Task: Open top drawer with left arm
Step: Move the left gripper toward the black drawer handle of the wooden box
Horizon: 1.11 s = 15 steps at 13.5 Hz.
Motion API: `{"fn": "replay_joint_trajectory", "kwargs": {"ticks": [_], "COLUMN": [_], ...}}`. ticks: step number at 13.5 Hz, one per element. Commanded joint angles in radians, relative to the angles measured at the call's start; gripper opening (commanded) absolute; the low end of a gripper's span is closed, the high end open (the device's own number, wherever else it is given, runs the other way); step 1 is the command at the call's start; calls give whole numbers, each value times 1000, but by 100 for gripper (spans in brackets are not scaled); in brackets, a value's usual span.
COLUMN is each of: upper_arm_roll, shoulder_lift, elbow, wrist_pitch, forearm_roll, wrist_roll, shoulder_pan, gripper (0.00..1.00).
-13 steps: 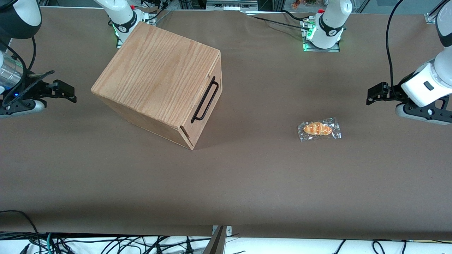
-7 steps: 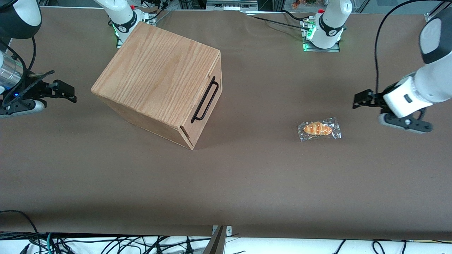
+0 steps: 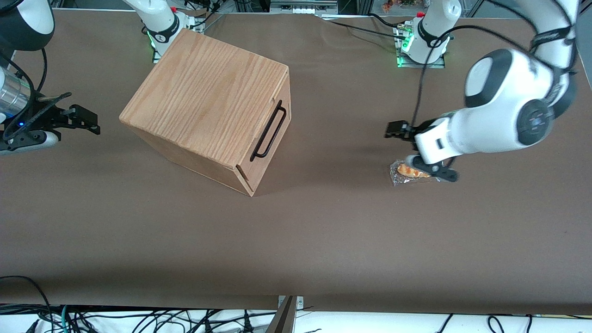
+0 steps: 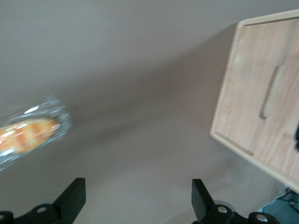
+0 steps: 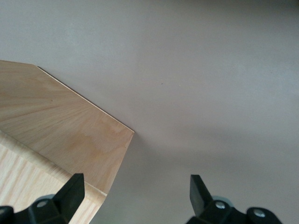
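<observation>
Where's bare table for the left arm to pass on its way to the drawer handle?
Bare table lies between the gripper, fingers apart, and the handle on the top drawer, and nearer the camera than the cabinet. It is crowded only under the wrist, where the wrapped bun lies.

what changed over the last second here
The left arm swung in from the table's working-arm end toward the cabinet, and its gripper, fingers open and empty, now hangs above the wrapped bread. Nothing was grasped. The top drawer stayed shut, the bread unmoved.
</observation>
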Motion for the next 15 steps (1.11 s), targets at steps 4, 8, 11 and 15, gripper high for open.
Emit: {"fn": "replay_joint_trajectory", "kwargs": {"ticks": [4,8,11,15], "upper_arm_roll": [10,10,10,10], "shoulder_lift": [106,160,181,197], "elbow": [48,50,74,77], "wrist_pitch": [250,391,406,406], "forearm_roll": [-42,-197,-260,-310], "wrist_roll": [-182,-203,-203,-205], "shoulder_pan": [-218,-298,-320,-363], "gripper": [100,100,100,100]}}
